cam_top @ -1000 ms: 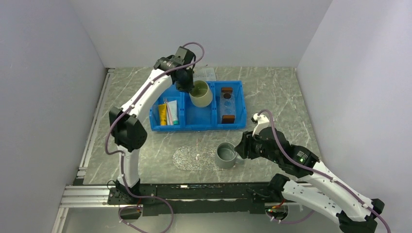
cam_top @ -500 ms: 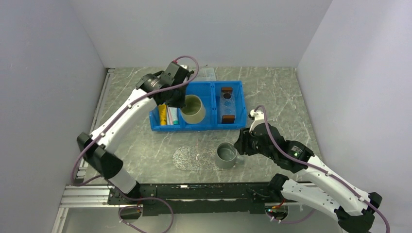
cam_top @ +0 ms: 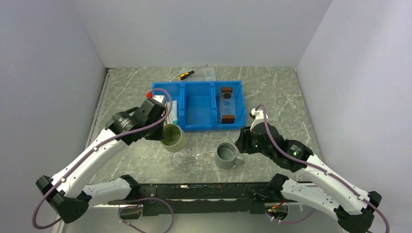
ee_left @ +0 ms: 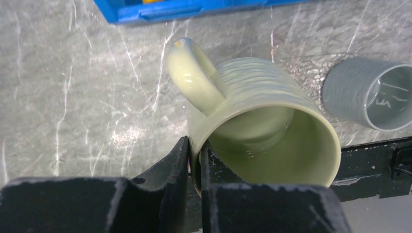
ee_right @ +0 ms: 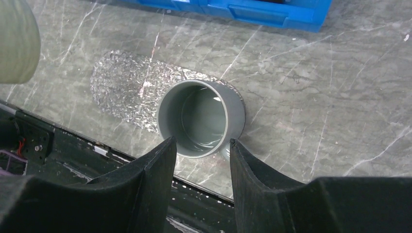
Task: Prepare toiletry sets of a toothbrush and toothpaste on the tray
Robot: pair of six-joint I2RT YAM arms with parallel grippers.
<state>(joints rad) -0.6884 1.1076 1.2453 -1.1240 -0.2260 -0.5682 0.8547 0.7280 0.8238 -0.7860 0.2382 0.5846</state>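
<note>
The left tool (ee_left: 194, 160) is gripping the wall of the green mug (ee_left: 262, 131), with 1 finger inside the rim and 1 outside. In the last second it has been carrying this mug out of the middle compartment of the blue bin (cam_top: 199, 127) and towards the near side of the worktop (cam_top: 282, 92). The mug is now hanging just beside the left edge of the crinkled clear tray (cam_top: 192, 158); I cannot tell if it is already touching the surface. The right tool (ee_right: 201, 143) is hovering over the grey mug (ee_right: 201, 119) with its fingers apart, and it has been hardly moving. For the task this is meaning that the bin is getting free. However, no set is being built yet. The tray (cam_top: 226, 104) is lying under the grey mug and is carrying neither of the 2 items. The toothpaste (cam_top: 174, 112) is lying in the left compartment, partly behind the left arm. The toothbrush is probably lying beside it, but the arm is covering that place and I cannot pick it out.
</note>
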